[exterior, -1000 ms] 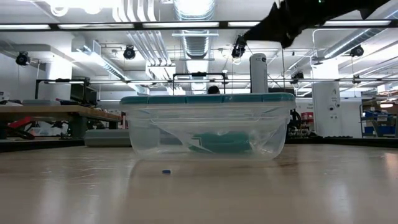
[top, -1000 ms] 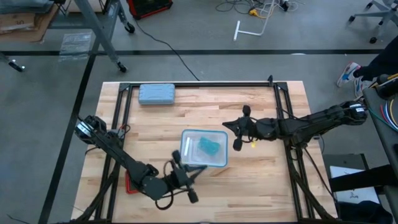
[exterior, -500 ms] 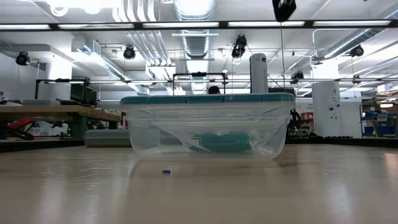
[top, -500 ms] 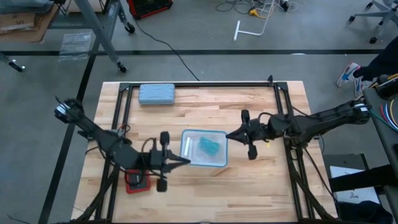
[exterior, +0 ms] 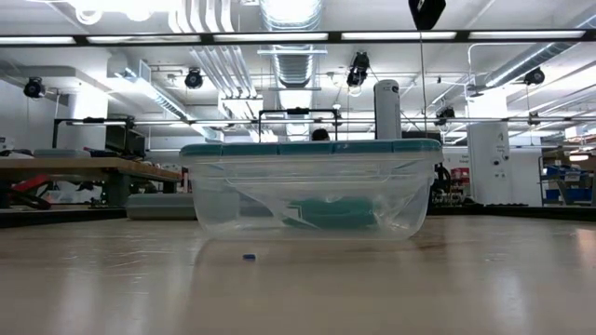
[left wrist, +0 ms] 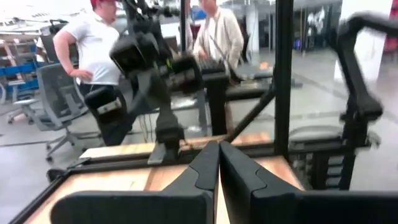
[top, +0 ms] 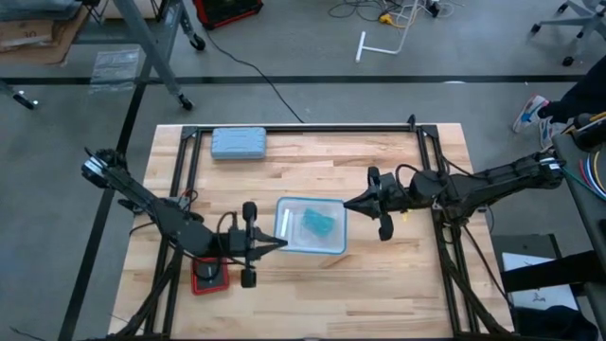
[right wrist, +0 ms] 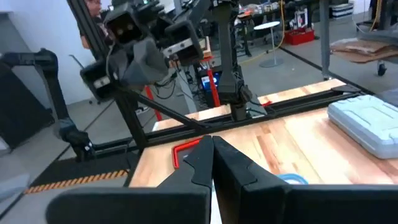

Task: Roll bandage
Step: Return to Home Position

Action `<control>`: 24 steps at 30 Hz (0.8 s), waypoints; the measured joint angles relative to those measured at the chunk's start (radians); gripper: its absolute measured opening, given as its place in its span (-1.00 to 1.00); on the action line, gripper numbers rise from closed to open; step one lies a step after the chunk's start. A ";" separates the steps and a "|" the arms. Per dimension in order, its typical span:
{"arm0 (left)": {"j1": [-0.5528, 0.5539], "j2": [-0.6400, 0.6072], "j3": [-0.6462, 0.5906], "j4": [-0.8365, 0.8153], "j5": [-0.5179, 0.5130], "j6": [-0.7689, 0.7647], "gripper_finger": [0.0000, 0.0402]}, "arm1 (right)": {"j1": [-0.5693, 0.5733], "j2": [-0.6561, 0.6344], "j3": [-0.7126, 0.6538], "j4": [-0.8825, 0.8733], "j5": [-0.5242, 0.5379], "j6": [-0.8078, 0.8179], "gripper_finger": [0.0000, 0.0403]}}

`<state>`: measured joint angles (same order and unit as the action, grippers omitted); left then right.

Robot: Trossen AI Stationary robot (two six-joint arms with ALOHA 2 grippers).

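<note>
- The box (top: 311, 225) stands on the bench (top: 398, 284), about midway across it.
- The bandage (top: 318, 224) lies inside the box, under its lid.
- The left pincer (top: 280, 245) is at the box's left side, and the right pincer (top: 348, 202) is just beside its right side.
- A case (top: 239, 143) lies near the bench's far left corner, well apart from the box.

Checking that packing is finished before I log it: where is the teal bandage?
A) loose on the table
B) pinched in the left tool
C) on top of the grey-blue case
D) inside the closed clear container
D: the bandage lies inside the clear container, under its teal-rimmed lid; the left tool and right tool flank the container, both shut and holding nothing.
</note>
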<state>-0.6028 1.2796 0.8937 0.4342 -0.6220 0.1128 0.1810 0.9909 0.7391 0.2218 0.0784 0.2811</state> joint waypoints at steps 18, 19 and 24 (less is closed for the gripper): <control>0.203 -0.258 -0.078 -0.109 0.352 -0.054 -0.99 | 0.037 -0.062 -0.008 0.061 -0.060 -0.100 -1.00; 0.204 -0.309 -0.114 -0.105 0.352 -0.062 -0.99 | 0.040 -0.082 -0.019 0.060 -0.059 -0.105 -1.00; 0.204 -0.541 -0.355 0.030 0.353 -0.095 -0.97 | 0.042 -0.214 -0.116 0.061 -0.053 -0.122 -1.00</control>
<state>-0.3988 0.7388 0.5384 0.4638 -0.2691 0.0181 0.2230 0.7770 0.6229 0.2827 0.0251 0.1592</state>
